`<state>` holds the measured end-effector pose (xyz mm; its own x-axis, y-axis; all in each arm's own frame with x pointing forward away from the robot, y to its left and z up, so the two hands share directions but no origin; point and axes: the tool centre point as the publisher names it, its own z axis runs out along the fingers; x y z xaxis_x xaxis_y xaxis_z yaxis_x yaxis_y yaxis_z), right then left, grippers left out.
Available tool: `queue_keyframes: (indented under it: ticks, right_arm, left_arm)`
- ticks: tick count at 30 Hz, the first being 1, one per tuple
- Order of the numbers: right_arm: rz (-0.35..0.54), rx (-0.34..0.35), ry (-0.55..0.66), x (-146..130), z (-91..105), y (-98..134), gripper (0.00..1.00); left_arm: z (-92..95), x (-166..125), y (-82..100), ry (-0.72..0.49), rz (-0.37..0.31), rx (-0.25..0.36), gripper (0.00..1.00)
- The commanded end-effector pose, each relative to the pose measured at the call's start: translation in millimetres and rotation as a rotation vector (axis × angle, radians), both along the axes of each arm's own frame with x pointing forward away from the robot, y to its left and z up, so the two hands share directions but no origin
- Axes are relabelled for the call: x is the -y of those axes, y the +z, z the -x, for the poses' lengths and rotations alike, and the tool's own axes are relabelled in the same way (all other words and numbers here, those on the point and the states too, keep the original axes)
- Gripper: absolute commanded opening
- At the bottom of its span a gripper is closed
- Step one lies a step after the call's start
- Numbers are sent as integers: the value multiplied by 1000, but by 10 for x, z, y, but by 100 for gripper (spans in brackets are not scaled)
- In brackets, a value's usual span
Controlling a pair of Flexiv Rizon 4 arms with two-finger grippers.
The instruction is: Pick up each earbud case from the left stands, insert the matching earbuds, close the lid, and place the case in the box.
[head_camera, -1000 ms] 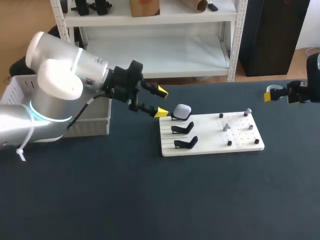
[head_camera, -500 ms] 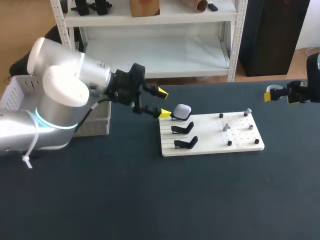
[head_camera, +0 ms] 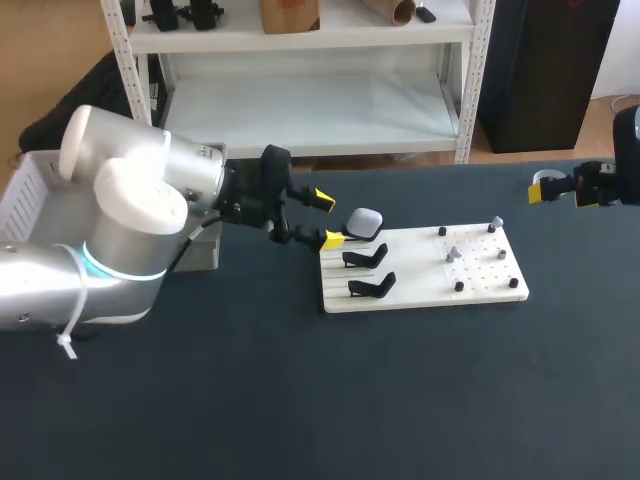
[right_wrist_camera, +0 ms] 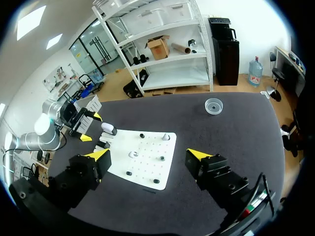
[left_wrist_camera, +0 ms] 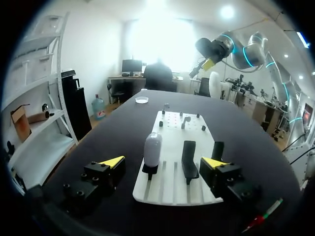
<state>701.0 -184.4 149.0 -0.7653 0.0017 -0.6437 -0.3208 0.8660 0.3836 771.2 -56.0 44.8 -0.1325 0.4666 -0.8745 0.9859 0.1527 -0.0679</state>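
Note:
A white board (head_camera: pixel 420 292) lies on the dark table. On its rear left stand sits a pale earbud case (head_camera: pixel 364 221), upright (left_wrist_camera: pixel 152 149). The two nearer black stands (head_camera: pixel 365 257) (head_camera: pixel 372 287) are empty. Small earbuds (head_camera: pixel 455 253) sit on pegs on the board's right half. My left gripper (head_camera: pixel 327 220) is open just left of the case; in its wrist view (left_wrist_camera: pixel 163 162) the case stands a little ahead of the gap between the fingers, untouched. My right gripper (head_camera: pixel 545 190) is at the far right, open and empty (right_wrist_camera: pixel 147 156), well away from the board.
A white box (head_camera: pixel 30 185) stands at the table's left, mostly hidden behind my left arm. A small clear dish (right_wrist_camera: pixel 213 104) lies on the table at the far right, near the back edge.
My left gripper has moved down a little toward the table, closer to the board's left edge and the case. The right arm has not moved.

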Motion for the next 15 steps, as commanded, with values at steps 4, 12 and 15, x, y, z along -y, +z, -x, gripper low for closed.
queue_keyframes:
  ticks: [4,12,15]
  right_arm:
    - [0,0,1,2,0,0,100]
    - [0,0,1,2,0,0,100]
    - [0,0,1,2,0,0,100]
  left_arm:
    - [-79,52,-45,2,14,-15,90]
    - [-88,121,-74,-3,10,-24,73]
    - [-105,160,-100,-5,9,-29,64]
